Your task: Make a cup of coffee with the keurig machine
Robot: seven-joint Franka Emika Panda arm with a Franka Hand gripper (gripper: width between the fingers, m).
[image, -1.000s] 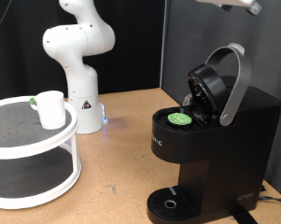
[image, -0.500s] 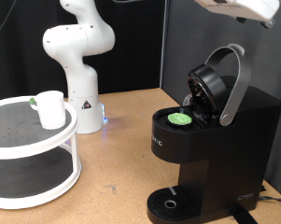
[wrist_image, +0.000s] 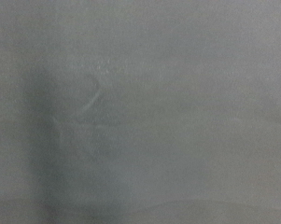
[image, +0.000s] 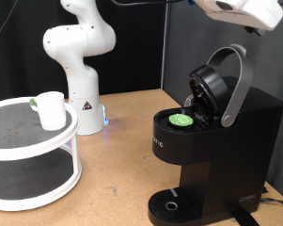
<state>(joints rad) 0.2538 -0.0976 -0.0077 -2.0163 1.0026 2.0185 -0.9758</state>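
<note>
The keurig machine (image: 216,141) stands at the exterior view's right with its lid (image: 216,85) open and the grey handle (image: 238,80) raised. A pod with a green top (image: 181,120) sits in its holder. The round drip tray (image: 169,203) at its base is bare. The white cup (image: 51,109) stands on the upper tier of a round white rack (image: 33,155) at the exterior view's left. Only part of the robot hand (image: 240,11) shows, at the top right edge above the machine; its fingertips just show under it. The wrist view is a blurred grey surface.
The robot's white base (image: 80,56) stands at the back, between the rack and the machine. A small green thing (image: 34,102) lies beside the cup on the rack. The wooden table (image: 122,160) runs between rack and machine. A dark curtain is behind.
The robot hand at the top right edge has moved down, so more of it shows above the machine. The machine, pod and cup have not moved.
</note>
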